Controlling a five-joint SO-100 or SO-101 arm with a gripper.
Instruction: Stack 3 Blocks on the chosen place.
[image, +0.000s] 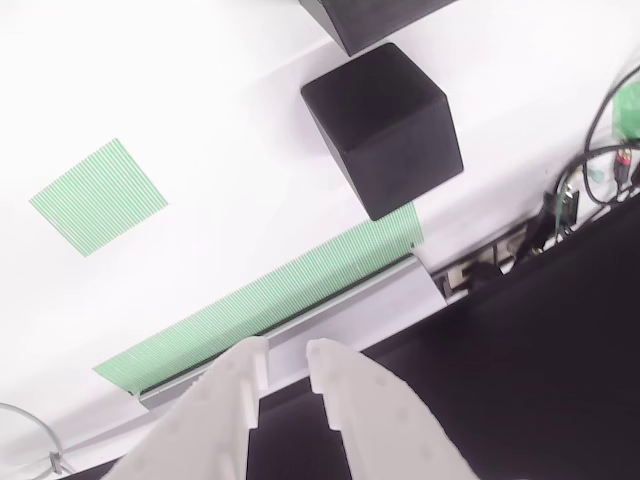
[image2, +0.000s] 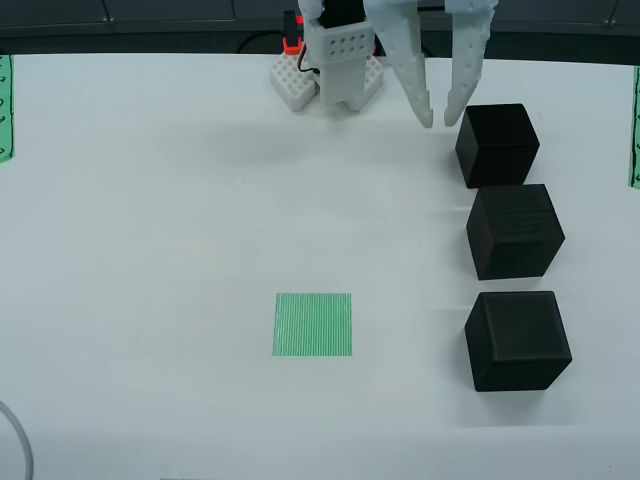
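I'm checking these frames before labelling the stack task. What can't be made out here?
- View from above: the arm behind the gripper is cut off by the top edge.
- View from the gripper: a second block is cut by the top edge; the nearer block shows whole.
- Same view: the cables at right are too small to trace.

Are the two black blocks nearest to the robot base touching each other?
Cannot tell. In the view from above, the far block and the middle block overlap in the picture with no white table between them, so neither gap nor contact is plain.

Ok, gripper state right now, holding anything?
Gripper: open, fingers apart and holding nothing, raised beside the farthest block.
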